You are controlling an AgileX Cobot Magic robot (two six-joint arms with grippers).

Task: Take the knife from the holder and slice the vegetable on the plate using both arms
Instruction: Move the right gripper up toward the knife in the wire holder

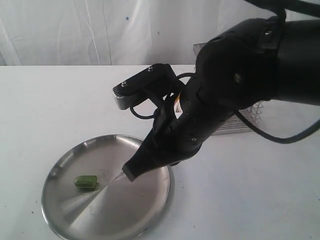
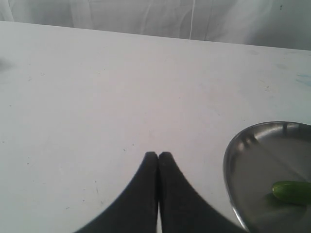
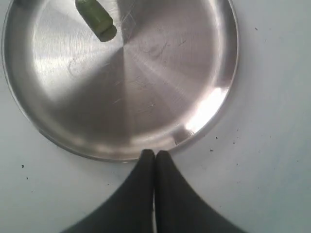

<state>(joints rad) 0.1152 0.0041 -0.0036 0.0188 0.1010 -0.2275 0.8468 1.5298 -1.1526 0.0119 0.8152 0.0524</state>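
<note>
The round steel plate (image 1: 125,210) lies at the front left of the white table, with the green vegetable chunk (image 1: 85,182) on its left part. My right gripper (image 1: 129,174) hangs shut and empty above the plate's right rim, to the right of the vegetable. In the right wrist view the shut gripper (image 3: 155,154) sits at the plate's (image 3: 146,87) rim, and the vegetable (image 3: 96,18) lies across the plate from it. My left gripper (image 2: 158,155) is shut and empty over bare table, beside the plate (image 2: 257,170) and vegetable (image 2: 293,191). The holder (image 1: 252,112) shows only partly behind the right arm. No knife is in view.
The bulky right arm (image 1: 240,75) fills the upper right of the exterior view and hides most of the wire basket. Its grey wrist camera block (image 1: 131,90) juts out to the left. A white curtain (image 1: 75,30) backs the table.
</note>
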